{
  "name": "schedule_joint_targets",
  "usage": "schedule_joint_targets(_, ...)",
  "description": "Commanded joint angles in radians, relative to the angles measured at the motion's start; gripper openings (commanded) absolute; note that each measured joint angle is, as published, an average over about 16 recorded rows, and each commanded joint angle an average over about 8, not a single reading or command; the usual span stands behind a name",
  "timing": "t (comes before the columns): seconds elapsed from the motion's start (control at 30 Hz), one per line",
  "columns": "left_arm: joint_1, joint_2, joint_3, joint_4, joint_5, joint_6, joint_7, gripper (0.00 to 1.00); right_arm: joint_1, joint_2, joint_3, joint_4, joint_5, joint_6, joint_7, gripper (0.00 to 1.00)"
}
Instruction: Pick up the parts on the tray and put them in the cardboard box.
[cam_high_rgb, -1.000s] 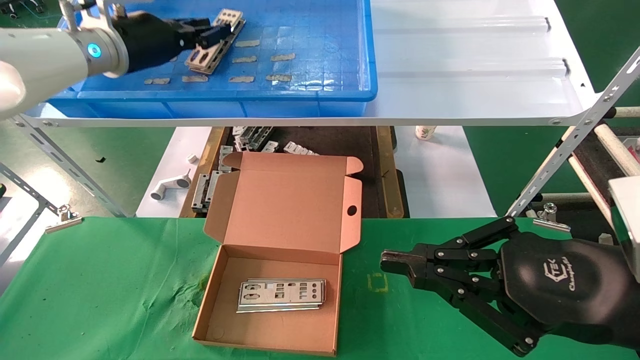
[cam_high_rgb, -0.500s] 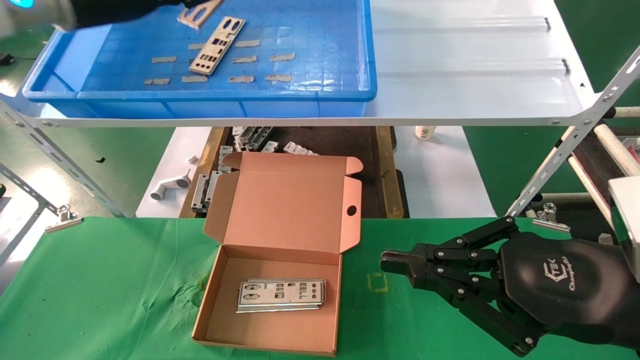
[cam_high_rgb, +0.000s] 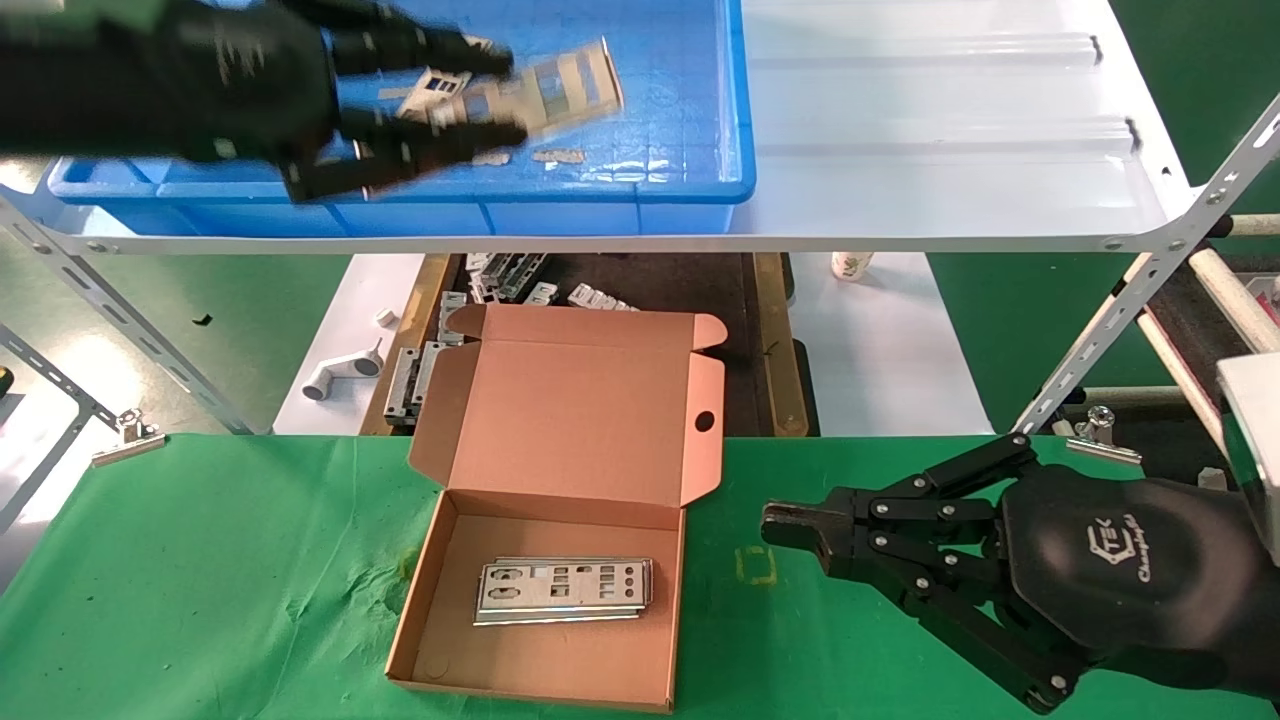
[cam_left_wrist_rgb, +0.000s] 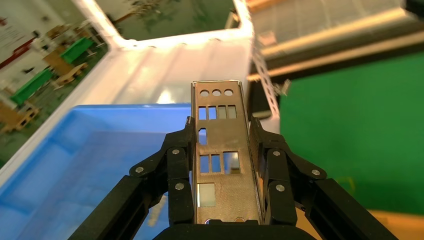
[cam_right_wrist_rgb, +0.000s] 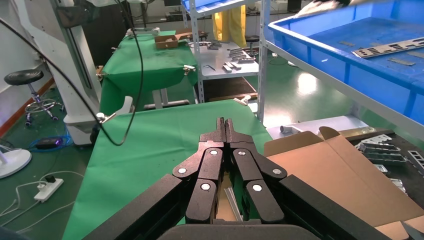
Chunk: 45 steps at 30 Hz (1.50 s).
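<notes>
Head view, left gripper: raised above the blue tray, its fingers clamped on the long edges of one plate, which sticks out past the fingertips toward the tray's right side.
Head view, tray: sits on the white shelf; tan tape strips lie on its floor; another plate shows partly under the gripper.
Head view, box: open on the green bench, lid tilted back, two or more plates stacked flat inside near the middle.
Head view, right gripper: low over the bench, just right of the box, fingers pressed together with nothing between them.
Left wrist view, left gripper: both fingers press the sides of the held plate, whose round holes are at the far end; the tray lies below and the shelf beyond it.
Right wrist view, right gripper: fingers closed tip to tip, empty, above the bench; the box lies beside it, and one plate rests in the tray farther off.
</notes>
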Motion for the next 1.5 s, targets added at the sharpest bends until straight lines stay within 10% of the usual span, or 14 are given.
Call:
schedule_joint_targets(0.03,0.023,-0.013,0.013,-0.046,-0.015,0.023,0.034,0.0,0.0,0.0,0.0,0.0,0.0,0.0,0.0,0.0)
schedule_joint_targets(0.43,0.264,-0.165,0.33,-0.524,-0.216,0.007,0.059,0.0,0.0,0.0,0.0,0.0,0.0,0.0,0.0,0.0)
schedule_joint_targets(1.13,0.44,0.05,0.478,-0.293,-0.037,-0.287,0.204,0.02,0.0,0.0,0.0,0.0,0.0,0.0,0.0,0.0)
schedule_joint_targets(1.4,0.453,0.079,0.479,-0.241,-0.037,-0.309,0.207,0.91,0.0,0.0,0.0,0.0,0.0,0.0,0.0,0.0)
schedule_joint_targets(1.5,0.457,0.087,0.474,-0.223,-0.044,-0.319,0.215,1.0,0.0,0.0,0.0,0.0,0.0,0.0,0.0,0.0)
